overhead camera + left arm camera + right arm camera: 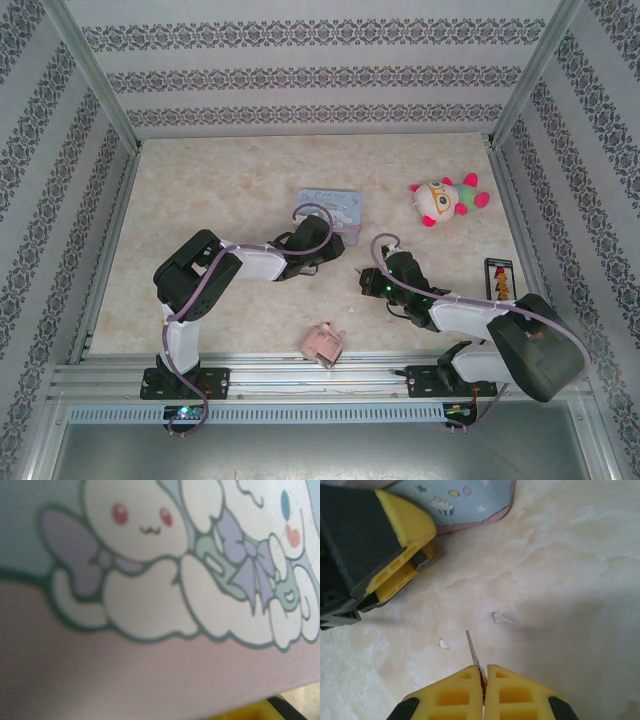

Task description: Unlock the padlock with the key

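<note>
Counted, there are two grippers, one light-blue cartoon tin [333, 208], one padlock, one key, one plush toy [445, 200], one pink toy block [323, 343] and one dark upright card [498, 278], all on a pale marbled table [200, 200]. The top view alone gives the wider layout. The plush lies to the right of the tin, the block sits well toward the arm bases from the tin, and the card stands further right and nearer than the tin. The left wrist view adds the tin's lid at close range, with white long-eared cartoon figures and lilac bows, blurred. The right wrist view gives the small things. The left gripper [426, 555] sits just beside the tin's near corner, its yellow fingers narrowed on the padlock [422, 560]. The padlock is a tiny dark squarish body with a grey metallic glint, and its shackle cannot be made out. The right gripper [483, 672], nearer than the tin and apart from it, is pinched tight on the key [471, 650]. The key's thin silvery blade sticks out beyond the fingertips, slanting toward the tin above bare table.
</note>
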Controlling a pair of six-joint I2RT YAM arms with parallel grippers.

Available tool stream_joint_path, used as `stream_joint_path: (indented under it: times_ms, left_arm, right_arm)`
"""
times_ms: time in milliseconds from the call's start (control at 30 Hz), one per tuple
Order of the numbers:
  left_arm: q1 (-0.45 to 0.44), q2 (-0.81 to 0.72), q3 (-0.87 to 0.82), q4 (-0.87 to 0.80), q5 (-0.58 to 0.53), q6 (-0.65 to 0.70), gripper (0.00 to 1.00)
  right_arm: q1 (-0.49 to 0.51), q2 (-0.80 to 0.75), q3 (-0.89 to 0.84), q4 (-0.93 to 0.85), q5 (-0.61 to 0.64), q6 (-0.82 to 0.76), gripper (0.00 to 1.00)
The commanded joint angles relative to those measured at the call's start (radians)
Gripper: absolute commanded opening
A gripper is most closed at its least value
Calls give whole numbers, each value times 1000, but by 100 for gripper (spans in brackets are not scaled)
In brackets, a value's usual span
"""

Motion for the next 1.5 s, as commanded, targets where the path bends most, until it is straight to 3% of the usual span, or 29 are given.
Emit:
stream_joint_path:
  times_ms: [0,267,533,1033,1467]
  left_arm:
    - [-4,-23,-7,96,27,-69,15]
    - [4,-19,-5,107,48,-121,18]
    - [24,10,47,145,168,-159,21]
    - [36,11,4,246,170,-240,21]
    - [42,17,-17,287,168,-265,21]
  right_arm:
    - [15,46,10,121,30,-18,0]
    - [18,109,20,241,60,-8,0]
    - [13,190,37,347,55,-18,0]
    - [-5,328,-3,615,30,20,0]
    - [-11,297,-56,662,76,32,0]
